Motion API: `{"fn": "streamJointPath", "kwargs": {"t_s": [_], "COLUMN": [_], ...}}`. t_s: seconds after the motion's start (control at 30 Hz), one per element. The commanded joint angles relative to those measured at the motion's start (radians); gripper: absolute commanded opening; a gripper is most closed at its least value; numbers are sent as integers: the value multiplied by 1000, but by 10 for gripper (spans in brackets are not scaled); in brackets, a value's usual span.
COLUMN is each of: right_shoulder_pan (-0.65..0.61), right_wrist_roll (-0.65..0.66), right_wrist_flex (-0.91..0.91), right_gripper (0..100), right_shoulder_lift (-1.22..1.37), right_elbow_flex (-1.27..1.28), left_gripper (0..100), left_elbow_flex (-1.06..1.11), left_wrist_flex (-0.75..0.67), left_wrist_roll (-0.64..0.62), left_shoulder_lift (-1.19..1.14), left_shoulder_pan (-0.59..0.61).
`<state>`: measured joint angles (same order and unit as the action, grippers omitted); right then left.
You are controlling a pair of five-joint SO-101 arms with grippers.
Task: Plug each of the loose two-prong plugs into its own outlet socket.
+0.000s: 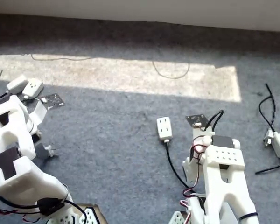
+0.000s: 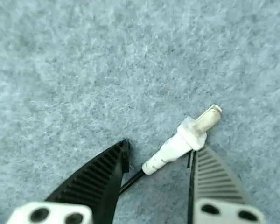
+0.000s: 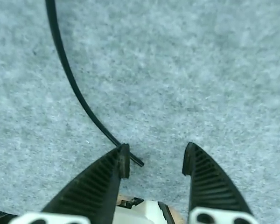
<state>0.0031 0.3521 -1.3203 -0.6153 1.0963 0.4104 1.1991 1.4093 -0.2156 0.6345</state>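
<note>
Left gripper (image 2: 161,148) spread around white two-prong plug (image 2: 183,139), contact unclear; right gripper (image 3: 157,148) agape, black cable (image 3: 70,79) beside one finger.

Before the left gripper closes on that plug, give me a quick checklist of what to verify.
1. The left gripper is open: ok.
2. The plug lies between its fingers on the carpet: ok, though closer to one finger.
3. The prongs are clear of the fingers: ok, they point away past the tips.
4. The prongs are straight: cannot tell.
5. A free outlet is within sight: ok, it lies face up mid-carpet and looks unoccupied.
6. The right gripper is out of the way: ok, it is open and holds nothing, with a black cord passing one fingertip.
</note>
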Motion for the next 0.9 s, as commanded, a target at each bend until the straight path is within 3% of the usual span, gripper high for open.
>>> {"fn": "streamJointPath", "kwargs": {"t_s": [0.0, 0.17, 0.4, 0.8, 0.87], "right_shoulder_pan": [12, 12, 12, 12, 12], "right_wrist_roll": [0, 0, 0, 0, 0], "right_wrist_flex": [-1, -1, -1, -1, -1], "right_gripper": [191, 191, 191, 191, 191], "right_shoulder_lift": [-12, -12, -12, -12, -12], "right_elbow_flex": [-2, -2, -2, -2, -2], "left_gripper": [207, 199, 3, 17, 17], "left_elbow_flex": [30, 38, 38, 28, 22], "left_wrist_flex": [-68, -58, -58, -66, -69], "left_wrist_roll": [460, 460, 460, 448, 385], "left_shoulder_lift": [41, 41, 41, 42, 44], "left_shoulder_pan": [4, -1, 4, -28, -59]}}
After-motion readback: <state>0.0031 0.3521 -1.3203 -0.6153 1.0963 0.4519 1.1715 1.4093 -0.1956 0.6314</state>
